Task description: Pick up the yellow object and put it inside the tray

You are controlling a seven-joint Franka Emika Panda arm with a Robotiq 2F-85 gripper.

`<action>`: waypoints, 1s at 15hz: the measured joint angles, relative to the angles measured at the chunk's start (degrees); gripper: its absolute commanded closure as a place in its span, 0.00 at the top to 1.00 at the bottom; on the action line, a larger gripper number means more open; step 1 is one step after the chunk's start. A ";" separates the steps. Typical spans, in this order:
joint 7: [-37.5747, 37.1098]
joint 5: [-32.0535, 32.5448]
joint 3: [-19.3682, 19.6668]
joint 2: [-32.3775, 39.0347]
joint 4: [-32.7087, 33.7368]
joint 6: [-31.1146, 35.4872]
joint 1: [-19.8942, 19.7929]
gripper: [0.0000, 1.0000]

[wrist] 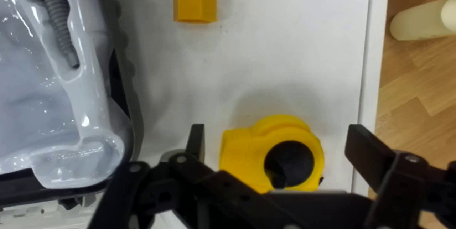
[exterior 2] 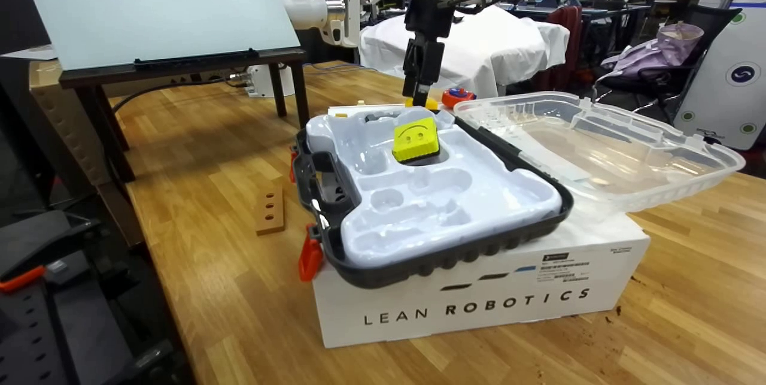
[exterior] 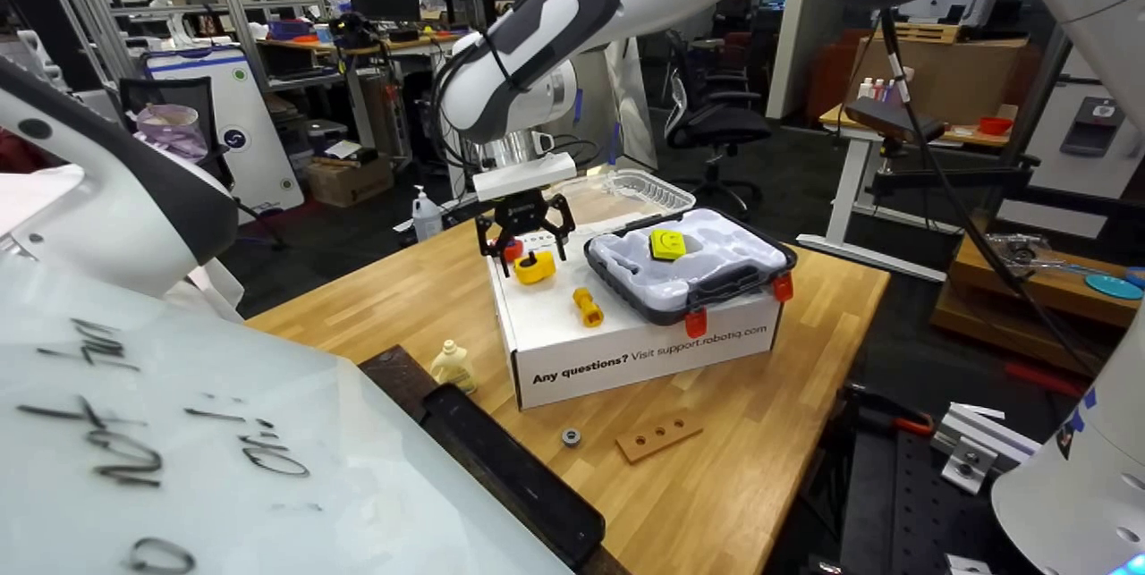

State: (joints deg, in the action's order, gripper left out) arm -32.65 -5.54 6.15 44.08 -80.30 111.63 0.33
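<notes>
Wrist view, lower right: claw spread wide, empty, bracketing yellow toy, presumably to pinch it; tray at left.

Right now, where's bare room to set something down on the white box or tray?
White box: between the yellow dumbbell and the yellow round piece, beside the black case. Tray: the hollowed end between the yellow block and the LEAN ROBOTICS lettering. Crowded: around the open gripper, round piece and red piece.
</notes>
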 measured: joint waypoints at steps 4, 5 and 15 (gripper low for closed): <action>-0.50 -0.01 0.00 0.64 1.78 0.00 0.00 1.00; -0.51 -0.02 0.00 0.70 2.04 0.00 0.00 1.00; -0.55 -0.21 0.14 1.75 4.12 -0.01 -1.06 1.00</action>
State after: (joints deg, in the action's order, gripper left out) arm -33.20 -5.75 6.29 45.83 -76.18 111.62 -0.72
